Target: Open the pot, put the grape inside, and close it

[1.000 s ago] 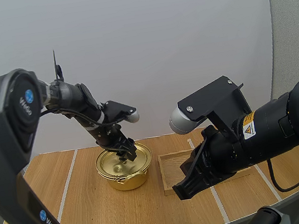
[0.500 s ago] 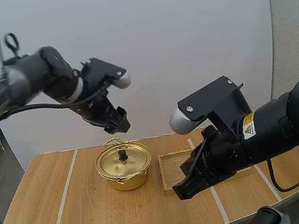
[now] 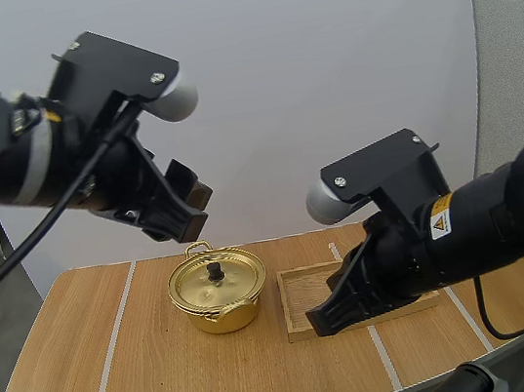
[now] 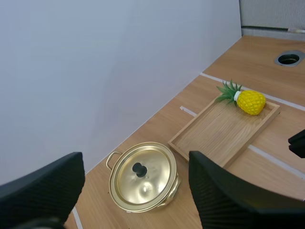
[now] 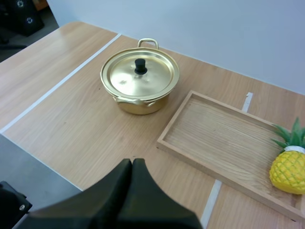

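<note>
Tabletop (image 3: 150, 370) of pale wood, crossed by white lines (image 3: 115, 336), bears a wooden tray (image 5: 224, 138) and, just beside it, the gold pot (image 3: 222, 310) with its lid (image 3: 230, 281) on, a yellow pineapple (image 5: 288, 171) lying at the tray's end away from the pot, the left gripper (image 4: 136, 162) high over the pot with fingers apart, the right gripper (image 5: 131, 164) with fingers pressed together.

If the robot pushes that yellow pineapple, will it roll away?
Probably a bit: the pineapple looks rounded and seems to lie on its side. The tray has a raised rim, which should stop it soon. Its leafy top may make it wobble rather than roll straight.
</note>
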{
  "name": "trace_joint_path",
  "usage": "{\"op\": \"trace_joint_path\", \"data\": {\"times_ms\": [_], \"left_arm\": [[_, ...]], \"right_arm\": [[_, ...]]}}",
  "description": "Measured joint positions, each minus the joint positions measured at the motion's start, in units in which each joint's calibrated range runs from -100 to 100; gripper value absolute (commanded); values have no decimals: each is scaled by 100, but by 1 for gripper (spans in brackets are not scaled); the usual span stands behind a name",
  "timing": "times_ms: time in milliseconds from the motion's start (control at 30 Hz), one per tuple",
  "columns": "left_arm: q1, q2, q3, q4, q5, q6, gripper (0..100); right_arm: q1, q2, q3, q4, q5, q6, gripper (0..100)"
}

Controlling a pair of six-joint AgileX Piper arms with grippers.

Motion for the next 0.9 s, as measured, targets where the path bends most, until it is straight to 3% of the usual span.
{"op": "trace_joint_path", "data": {"times_ms": [200,233,367,467,533,567,900], "left_arm": [[0,-808,486,0,0,-363,100],[0,-943,639,0,0,-396,96],[0,-1472,1250,0,4,-434,67],[0,-1819,1746,10,4,-446,35],[0,-2008,2055,10,4,-466,7],[0,-2108,2197,10,4,-466,0],[0,-2778,2811,0,4,-485,0]], "right_arm": [[-284,-699,0,23,0,0,0],[-316,-816,0,23,16,0,0],[-402,-1152,0,35,16,0,0],[-445,-1224,0,35,98,0,0],[-481,-1224,0,45,170,0,0],[-498,-1229,0,45,170,0,0],[-768,-1303,16,291,163,0,0]]}}
